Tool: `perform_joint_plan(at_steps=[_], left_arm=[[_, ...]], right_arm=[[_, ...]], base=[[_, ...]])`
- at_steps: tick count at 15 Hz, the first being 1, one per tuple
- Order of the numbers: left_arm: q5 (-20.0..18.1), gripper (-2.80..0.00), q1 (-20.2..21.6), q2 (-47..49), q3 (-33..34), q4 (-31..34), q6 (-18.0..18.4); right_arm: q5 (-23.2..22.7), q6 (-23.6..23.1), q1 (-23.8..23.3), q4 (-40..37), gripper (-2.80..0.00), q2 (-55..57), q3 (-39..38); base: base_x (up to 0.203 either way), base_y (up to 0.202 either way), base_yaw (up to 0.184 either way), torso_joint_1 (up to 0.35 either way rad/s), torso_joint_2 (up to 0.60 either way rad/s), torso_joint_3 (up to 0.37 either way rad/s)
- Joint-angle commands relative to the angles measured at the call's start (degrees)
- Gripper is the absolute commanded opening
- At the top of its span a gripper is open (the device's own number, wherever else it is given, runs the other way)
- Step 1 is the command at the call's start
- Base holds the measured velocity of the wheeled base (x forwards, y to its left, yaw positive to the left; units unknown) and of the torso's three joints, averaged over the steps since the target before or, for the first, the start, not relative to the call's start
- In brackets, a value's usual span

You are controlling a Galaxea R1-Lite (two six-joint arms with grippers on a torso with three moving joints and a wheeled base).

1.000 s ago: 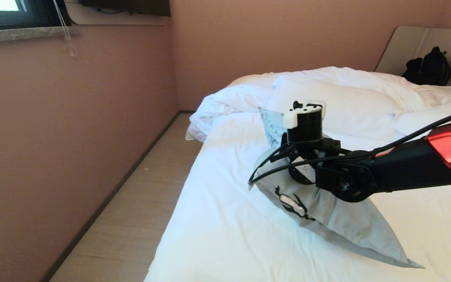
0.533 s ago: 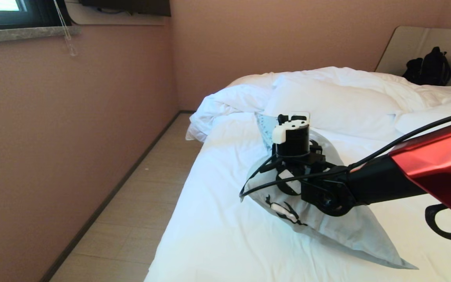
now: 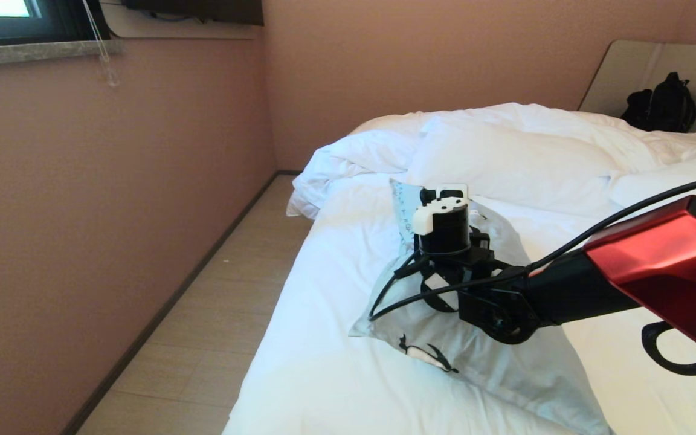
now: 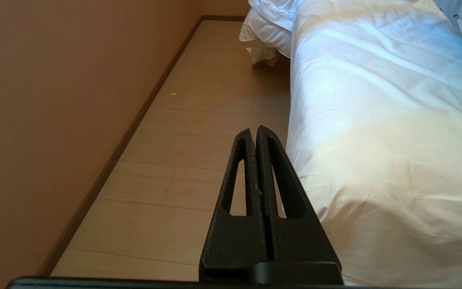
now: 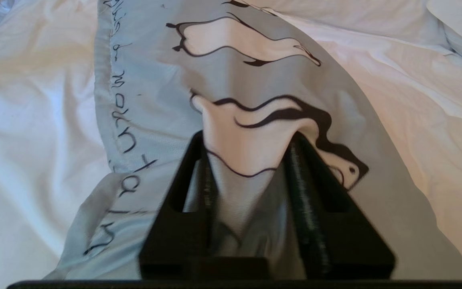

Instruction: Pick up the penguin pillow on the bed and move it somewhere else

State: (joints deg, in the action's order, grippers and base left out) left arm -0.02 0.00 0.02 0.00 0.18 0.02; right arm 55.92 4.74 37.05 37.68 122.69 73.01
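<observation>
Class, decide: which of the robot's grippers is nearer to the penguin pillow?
Right. The right gripper straddles a fold of the penguin pillow; the left gripper hangs over the floor beside the bed.

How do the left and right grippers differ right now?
Left gripper: jaws shut, empty; right gripper: jaws apart, with a fold of the penguin pillow between them. Left hangs beside the bed, above the floor; right is over the bed, at the pillow. Both have the same black jaws.
</observation>
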Motion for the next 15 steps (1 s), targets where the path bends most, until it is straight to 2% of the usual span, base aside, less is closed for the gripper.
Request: perform_joint_plan(at_steps=[1, 9, 10, 11, 15], left_arm=[[0.0, -2.8, 0.0, 0.0, 0.0, 0.0, 0.0], [0.0, -2.8, 0.0, 0.0, 0.0, 0.0, 0.0], [0.0, -2.8, 0.0, 0.0, 0.0, 0.0, 0.0], [0.0, -2.8, 0.0, 0.0, 0.0, 0.0, 0.0], [0.0, -2.8, 0.0, 0.0, 0.0, 0.0, 0.0]], right_arm=[[0.3, 0.0, 0.6, 0.2, 0.0, -0.9, -0.3], [-0.9, 0.1, 2.2, -0.1, 0.0, -10.7, -2.3], [-1.8, -0.1, 2.2, -0.3, -1.11, -12.3, -2.6], [-2.6, -0.1, 2.1, -0.4, -2.8, -13.9, -2.9], [-5.3, -0.2, 1.4, -1.0, -2.8, -21.3, -3.5]], base=[[0.0, 0.0, 0.0, 0.0, 0.0, 0.0], [0.0, 0.0, 0.0, 0.0, 0.0, 0.0], [0.0, 0.0, 0.0, 0.0, 0.0, 0.0], [0.0, 0.0, 0.0, 0.0, 0.0, 0.0], [0.0, 0.0, 0.0, 0.0, 0.0, 0.0]])
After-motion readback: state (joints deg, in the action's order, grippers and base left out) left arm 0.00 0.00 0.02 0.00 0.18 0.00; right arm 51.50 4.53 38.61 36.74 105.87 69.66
